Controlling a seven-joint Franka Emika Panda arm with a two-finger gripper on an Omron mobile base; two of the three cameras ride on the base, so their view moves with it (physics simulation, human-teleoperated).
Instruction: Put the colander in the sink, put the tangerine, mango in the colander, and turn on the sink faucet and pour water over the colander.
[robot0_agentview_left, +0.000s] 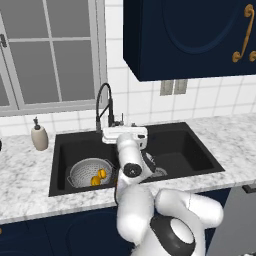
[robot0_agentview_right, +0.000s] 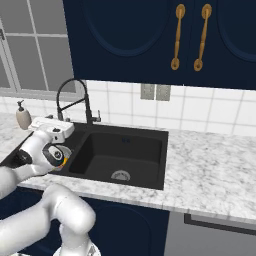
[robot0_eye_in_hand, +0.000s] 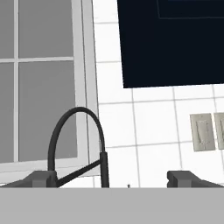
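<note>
The silver colander (robot0_agentview_left: 85, 171) sits in the left basin of the black sink (robot0_agentview_left: 185, 150). Inside it lie the yellow mango (robot0_agentview_left: 102, 173) and the smaller orange tangerine (robot0_agentview_left: 94, 181). The black arched sink faucet (robot0_agentview_left: 103, 104) stands behind the divider between the basins. My gripper (robot0_agentview_left: 124, 132) hovers just in front of it, over the divider, and is open and empty. In the hand view the faucet (robot0_eye_in_hand: 78, 131) rises between my fingertips (robot0_eye_in_hand: 41, 178), close ahead. No water is in view at the faucet.
A beige soap dispenser (robot0_agentview_left: 39, 136) stands on the marble counter (robot0_agentview_left: 25, 175) left of the sink. The right basin (robot0_agentview_right: 120, 155) holds nothing but its drain. A window lies behind the faucet, and dark blue cabinets (robot0_agentview_right: 150, 40) hang above the counter.
</note>
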